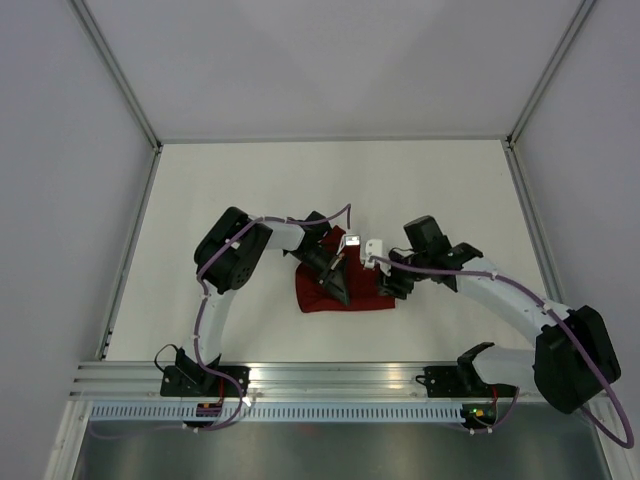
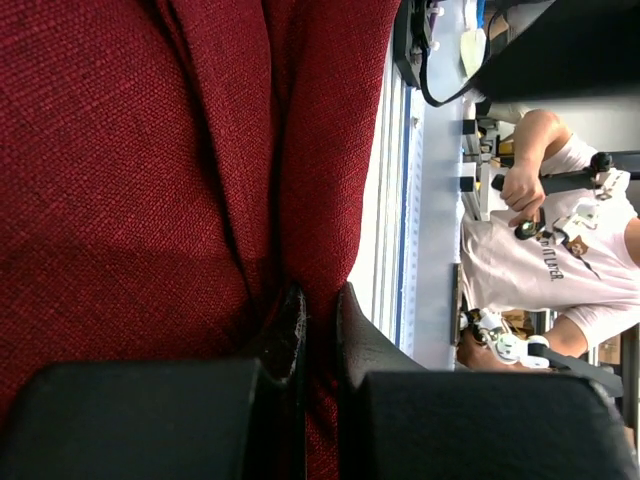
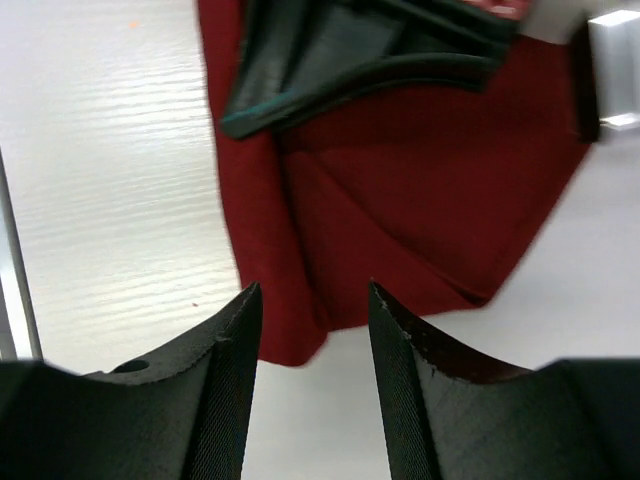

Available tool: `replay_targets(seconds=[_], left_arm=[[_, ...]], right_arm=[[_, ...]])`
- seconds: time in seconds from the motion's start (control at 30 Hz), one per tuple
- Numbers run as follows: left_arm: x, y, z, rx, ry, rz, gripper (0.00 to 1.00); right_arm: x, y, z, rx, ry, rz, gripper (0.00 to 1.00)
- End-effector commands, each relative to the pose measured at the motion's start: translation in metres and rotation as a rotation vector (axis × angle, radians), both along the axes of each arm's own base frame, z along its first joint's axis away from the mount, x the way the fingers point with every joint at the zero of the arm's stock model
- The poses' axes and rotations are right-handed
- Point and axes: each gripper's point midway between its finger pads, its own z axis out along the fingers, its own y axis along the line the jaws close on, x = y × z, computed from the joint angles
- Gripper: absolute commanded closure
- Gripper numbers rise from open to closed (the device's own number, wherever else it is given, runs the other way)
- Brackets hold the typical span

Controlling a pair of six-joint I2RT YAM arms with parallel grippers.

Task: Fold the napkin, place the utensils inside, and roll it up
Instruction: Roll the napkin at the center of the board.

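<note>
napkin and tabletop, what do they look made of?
The napkin looks like woven cloth, matte dark red; the thread grain and soft creases show close up. The tabletop is white and smooth, faintly streaked with a slight sheen; probably laminate or painted board, cannot tell which.

the napkin [image 2: 130, 180] is coarse-woven matt cloth, the table [image 3: 100, 150] smooth and white.
</note>
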Motion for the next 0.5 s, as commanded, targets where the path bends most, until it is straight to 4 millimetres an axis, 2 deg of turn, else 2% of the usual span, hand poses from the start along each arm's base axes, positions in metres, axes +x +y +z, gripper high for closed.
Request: replay_targets(seconds=[0.0,0.17,0.2,0.27,0.3,0.47], left_arm=[[-0.004,0.015,-0.043,0.172,-0.013,0.003,0.98],[-0.003,0.015,-0.044,0.184,-0.006,0.007,0.98],[-0.003,0.015,-0.045,0.188,-0.008,0.008,0.98],[-0.003,0.015,-0.045,0.189,-0.007,0.006,0.98],[-0.002,0.015,-0.044,0.19,-0.01,0.007,0.98],[-0.001,0.015,-0.045,0.195,-0.014,0.008,0.98]], right_arm=[[-0.002,0.015,-0.006,-0.032,-0.15,0.062,0.47],[-0.01,0.034,-0.014,-0.035,-0.218,0.092,0.45],[-0.018,0.04,-0.018,-0.04,-0.219,0.119,0.45],[-0.017,0.044,-0.021,-0.055,-0.249,0.118,0.44],[-0.025,0.049,-0.025,-0.059,-0.252,0.143,0.44],[-0.032,0.061,-0.035,-0.076,-0.284,0.169,0.42]])
